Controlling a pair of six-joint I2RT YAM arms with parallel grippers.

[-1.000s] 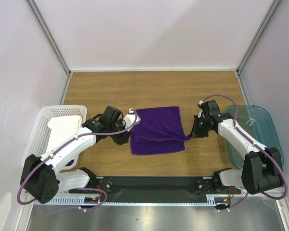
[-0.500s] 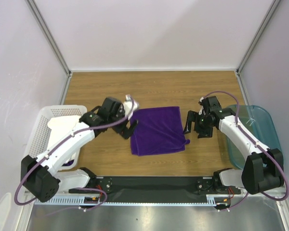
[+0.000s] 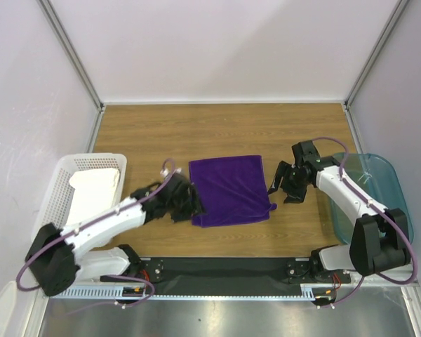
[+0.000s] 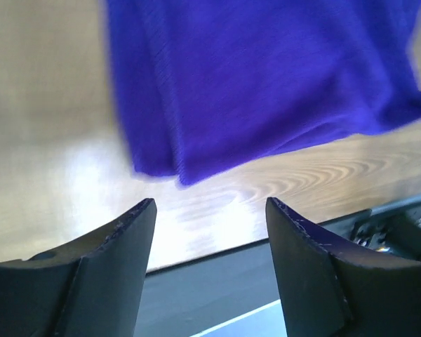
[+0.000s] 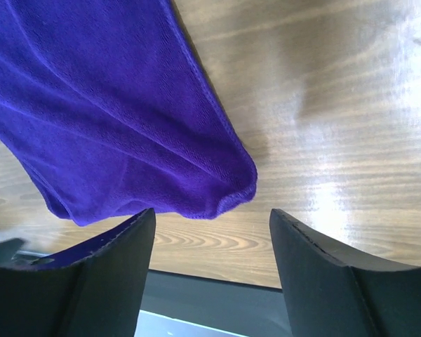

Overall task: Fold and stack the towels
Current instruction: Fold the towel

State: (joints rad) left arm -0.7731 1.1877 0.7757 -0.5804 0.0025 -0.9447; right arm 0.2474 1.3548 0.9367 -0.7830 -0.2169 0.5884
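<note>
Over on the left edge sits the white basket [image 3: 59,184], and there's a white towel [image 3: 95,188] lying inside it, bunched toward the far end. The left arm crosses the basket's near corner, so what lies down there is hidden. On the right edge, the teal bin [image 3: 382,184] is see-through plastic; the right arm reaches across its inner side, and nothing can be made out for certain through its walls.

Now to the middle of the wooden table [image 3: 217,130], where the purple towel [image 3: 230,189] lies flat, folded into a neat, nearly square shape, deep purple with soft ridges running across the pile. Its near right corner pokes out a touch past the rest. The right wrist view shows that corner rounded, with a stitched hem and a layer tucked beneath. The left wrist view is blurred but catches the near left corner, also doubled over.

The left gripper [image 3: 191,200] sits low at the towel's near left corner, its fingers [image 4: 105,260] spread apart with only bare wood between them. The right gripper [image 3: 285,188] hangs just beside the towel's right edge, fingers [image 5: 323,281] also spread, gripping nothing, the towel's corner just ahead of the gap.
</note>
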